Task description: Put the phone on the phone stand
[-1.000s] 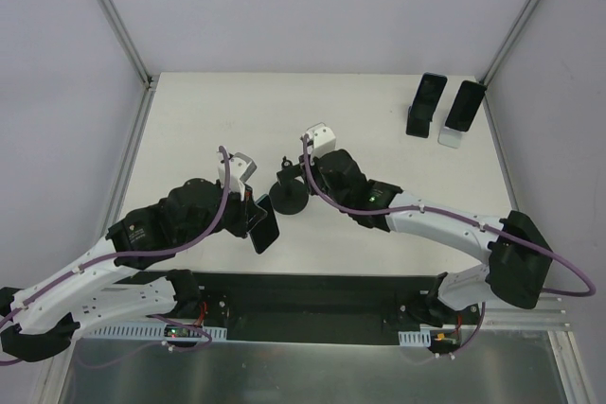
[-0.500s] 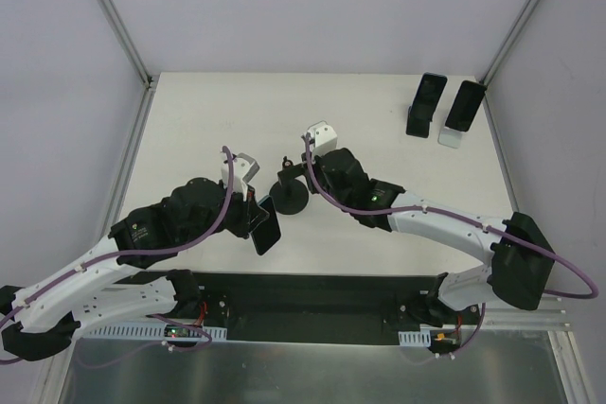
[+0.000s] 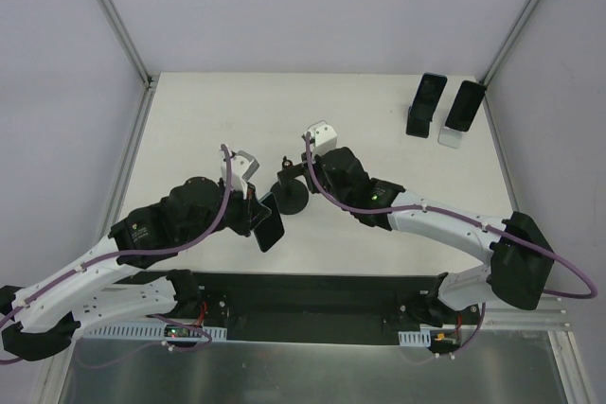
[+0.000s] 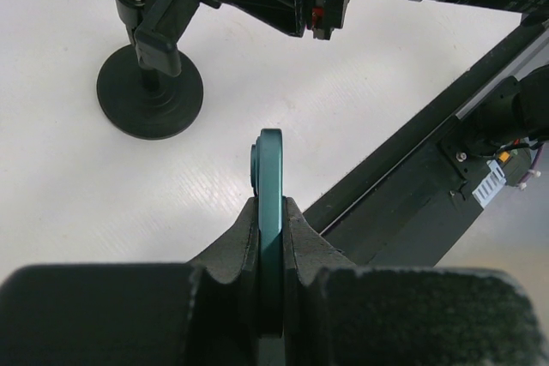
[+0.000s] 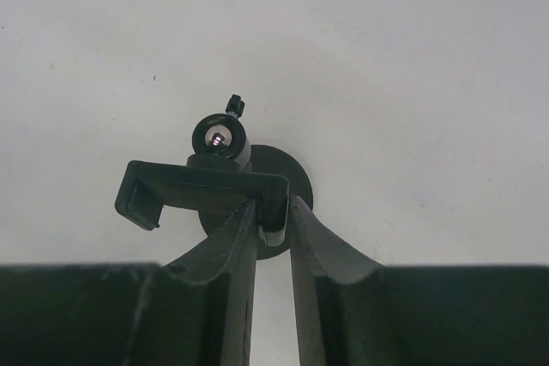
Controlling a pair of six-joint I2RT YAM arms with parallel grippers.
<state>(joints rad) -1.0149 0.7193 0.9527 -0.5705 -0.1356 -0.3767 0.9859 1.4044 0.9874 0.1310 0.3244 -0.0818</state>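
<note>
While the right fingers [image 5: 225,250] pinch the phone stand [image 5: 206,186] steady at mid frame, the left fingers [image 4: 230,250], pressed on the phone [image 4: 271,203], should slide it in slow, w/o bumps

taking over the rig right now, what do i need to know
Left gripper: shut on the phone, held edge-on a little short of the stand.
Right gripper: shut on one end of the cradle of the phone stand, which is upright on its round base.
Done: phone picked up, stand steadied.
Left: bring the phone to the cradle, seat it, release.
</note>
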